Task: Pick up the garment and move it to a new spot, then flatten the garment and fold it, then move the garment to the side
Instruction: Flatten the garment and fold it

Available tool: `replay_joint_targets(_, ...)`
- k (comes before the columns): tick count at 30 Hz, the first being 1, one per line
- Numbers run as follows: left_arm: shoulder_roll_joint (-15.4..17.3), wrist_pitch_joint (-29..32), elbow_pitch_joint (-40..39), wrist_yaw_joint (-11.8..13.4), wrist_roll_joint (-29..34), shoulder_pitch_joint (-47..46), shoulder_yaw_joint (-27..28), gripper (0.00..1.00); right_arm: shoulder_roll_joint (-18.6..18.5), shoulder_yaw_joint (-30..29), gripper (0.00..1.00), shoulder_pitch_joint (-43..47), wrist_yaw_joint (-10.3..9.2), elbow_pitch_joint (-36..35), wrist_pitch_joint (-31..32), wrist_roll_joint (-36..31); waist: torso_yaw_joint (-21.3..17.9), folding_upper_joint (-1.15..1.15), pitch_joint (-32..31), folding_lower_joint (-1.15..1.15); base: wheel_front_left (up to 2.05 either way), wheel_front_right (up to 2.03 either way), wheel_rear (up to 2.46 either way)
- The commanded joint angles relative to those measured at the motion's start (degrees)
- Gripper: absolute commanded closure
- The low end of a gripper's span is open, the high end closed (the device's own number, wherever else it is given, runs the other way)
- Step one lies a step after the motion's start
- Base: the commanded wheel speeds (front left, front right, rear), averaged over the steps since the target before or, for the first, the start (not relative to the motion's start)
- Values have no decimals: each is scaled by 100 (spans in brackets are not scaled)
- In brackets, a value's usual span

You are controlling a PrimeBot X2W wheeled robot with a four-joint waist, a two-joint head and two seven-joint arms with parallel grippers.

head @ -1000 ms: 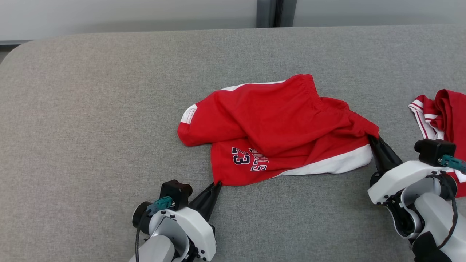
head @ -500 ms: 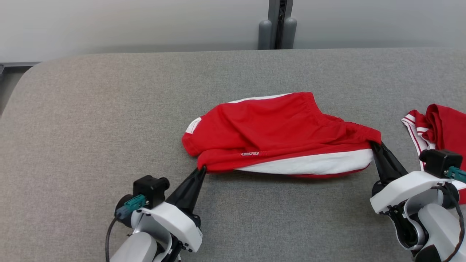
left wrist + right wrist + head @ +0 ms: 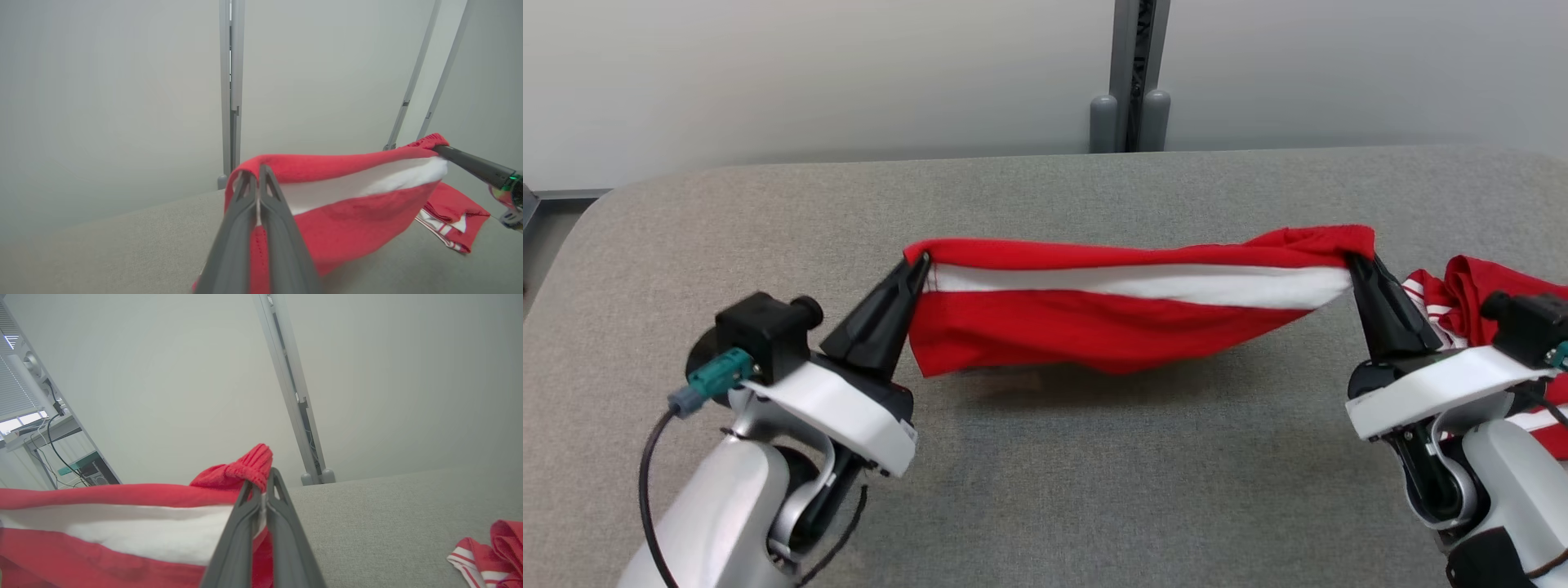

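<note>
Left fingers (image 3: 882,318) were clamped shut on one end of the garment (image 3: 1094,327), and right fingers (image 3: 1384,310) were shut on the waistband end. The garment hung stretched between them above the middle of the bench (image 3: 1045,490). Its shadow sat underneath, so it looked clear of the surface. The wide two-point hold pulled the top edge taut, probably so the cloth drapes open for carrying and laying flat. A second garment (image 3: 1462,282) lay crumpled at the right edge, a snag risk for the right arm.
</note>
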Motion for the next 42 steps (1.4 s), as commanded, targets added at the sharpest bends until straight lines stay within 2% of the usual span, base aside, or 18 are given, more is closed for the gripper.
replay_joint_targets(1, 145, 157, -163, -26, -21, -264, 83, 100, -38, -6, 100, -154, -1, -171, -27, 115, -60, 0, 7, 0, 0, 0, 0)
replay_joint_targets(8, 420, 720, -303, -238, -250, -1354, 221, 100, -153, 97, 100, -1086, 0, -684, 325, 435, -280, 0, 358, 0, 0, 0, 0)
replay_joint_targets(13, 557, 900, 245, -377, -365, -2633, 258, 100, -212, 114, 100, -2192, 0, -680, 697, 777, -397, 0, 967, 0, 0, 0, 0)
replay_joint_targets(19, 751, 948, 1378, -444, -370, -4466, -33, 100, -220, 246, 100, -3742, -1, -92, 905, 1096, -549, 0, 1960, 0, 0, 0, 0)
replay_joint_targets(20, 833, 908, 1702, -437, -427, -5073, -216, 100, -191, 295, 100, -4258, 0, 154, 829, 1171, -597, 0, 2284, 0, 0, 0, 0)
replay_joint_targets(24, 1040, 719, 2328, -433, -390, -6275, -581, 100, -40, 286, 100, -5307, -1, 667, 533, 1416, -718, 0, 2857, 0, 0, 0, 0)
replay_joint_targets(29, 1154, 128, 3313, -426, -166, -7601, -914, 100, 140, 185, 100, -6417, -5, 1420, 69, 1500, -826, 0, 3294, 0, 0, 0, 0)
replay_joint_targets(32, 918, -141, 3847, -426, -404, -7949, -935, 100, 251, 207, 100, -6697, -15, 1764, -20, 1442, -794, 0, 3442, 0, 0, 0, 0)
replay_joint_targets(35, 750, -157, 4041, -427, -695, -7928, -1231, 100, 331, 428, 100, -6646, -13, 1915, -30, 1438, -719, 0, 3579, 0, 0, 0, 0)
replay_joint_targets(40, 762, 42, 4104, -430, -1430, -7423, -1769, 100, 352, 938, 100, -6017, -1, 2112, -29, 1676, -636, 0, 3597, 0, 0, 0, 0)
replay_joint_targets(42, 873, 109, 3990, -432, -1702, -7116, -2003, 100, 319, 1159, 100, -5664, -1, 2161, -29, 1800, -624, 0, 3506, 0, 0, 0, 0)
